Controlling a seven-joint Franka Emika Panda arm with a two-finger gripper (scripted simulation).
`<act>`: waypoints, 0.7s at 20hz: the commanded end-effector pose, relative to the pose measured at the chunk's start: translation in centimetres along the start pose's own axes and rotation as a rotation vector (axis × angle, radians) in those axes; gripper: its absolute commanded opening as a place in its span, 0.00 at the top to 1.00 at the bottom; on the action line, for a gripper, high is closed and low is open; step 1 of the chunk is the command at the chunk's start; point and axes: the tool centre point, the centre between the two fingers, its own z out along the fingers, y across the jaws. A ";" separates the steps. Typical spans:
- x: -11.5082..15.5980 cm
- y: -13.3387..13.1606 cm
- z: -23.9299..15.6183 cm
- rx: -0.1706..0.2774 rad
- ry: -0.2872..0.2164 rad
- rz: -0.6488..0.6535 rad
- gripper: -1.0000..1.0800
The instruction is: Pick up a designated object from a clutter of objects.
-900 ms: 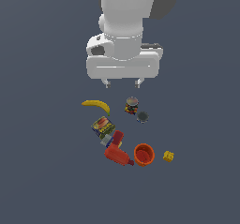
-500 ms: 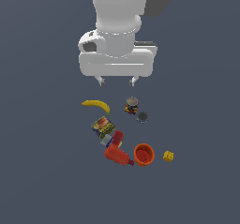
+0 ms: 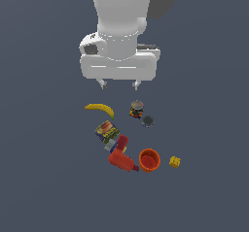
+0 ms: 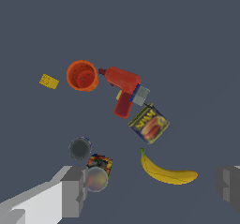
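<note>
Exterior view: arm points straight down, fingers (image 3: 103, 84) spread above the can (image 3: 136, 109).

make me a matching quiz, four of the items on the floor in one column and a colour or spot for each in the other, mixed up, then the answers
Things:
1. banana
2. cup
3. can
4. tiny block

Descriptions:
A. farthest toward the exterior view's right
B. orange, open top, beside the red drill
C. grey metal top, next to the dark disc
D. long, curved and yellow, at the exterior view's left of the can

Pairs: 1-D, 2-B, 3-C, 4-A
</note>
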 end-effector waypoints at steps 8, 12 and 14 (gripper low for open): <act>-1.5 -1.9 4.7 0.001 -0.008 0.040 0.04; -2.9 -3.2 8.0 0.001 -0.014 0.070 0.04; -3.9 -3.9 9.8 0.002 -0.017 0.088 0.04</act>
